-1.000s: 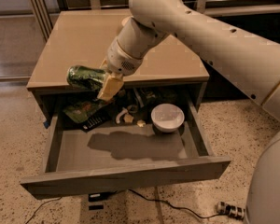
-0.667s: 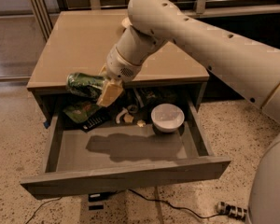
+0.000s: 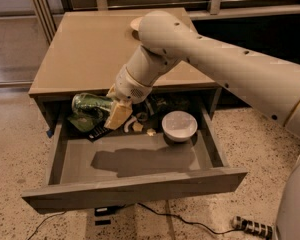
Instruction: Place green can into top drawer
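Observation:
The green can lies on its side in the air over the back left of the open top drawer. My gripper is shut on the green can, its pale fingers clamped at the can's right end. The arm comes down from the upper right across the cabinet's front edge. The can hangs just below the cabinet top and above a flat green bag.
A white bowl sits at the drawer's back right. Small pale scraps and a dark flat object lie along the back. The tan cabinet top carries a pale dish. Cables and a power strip lie on the floor.
The gripper has lowered slightly with the green can, taking it further below the cabinet top's edge and over the drawer's back.

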Robot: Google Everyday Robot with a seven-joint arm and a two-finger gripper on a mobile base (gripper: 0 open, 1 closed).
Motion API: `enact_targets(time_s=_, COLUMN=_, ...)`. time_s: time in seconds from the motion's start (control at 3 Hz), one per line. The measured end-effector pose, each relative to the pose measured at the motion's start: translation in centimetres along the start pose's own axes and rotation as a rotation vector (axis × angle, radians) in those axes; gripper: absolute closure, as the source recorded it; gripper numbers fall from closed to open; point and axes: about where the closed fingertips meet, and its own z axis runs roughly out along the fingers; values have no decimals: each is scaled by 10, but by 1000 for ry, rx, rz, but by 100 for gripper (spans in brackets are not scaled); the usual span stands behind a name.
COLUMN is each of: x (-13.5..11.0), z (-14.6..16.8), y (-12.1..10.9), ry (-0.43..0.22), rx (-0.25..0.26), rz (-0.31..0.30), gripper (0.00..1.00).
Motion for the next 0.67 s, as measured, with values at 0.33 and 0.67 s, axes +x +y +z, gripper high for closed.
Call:
enact_targets(time_s=0.33, x=7, z=0, y=5, ry=-18, rx=2, rz=17, gripper=100)
enact_targets(time_s=0.67, x=41, z=-16, y=34, ry=-26, rx=35, rz=89, gripper=100)
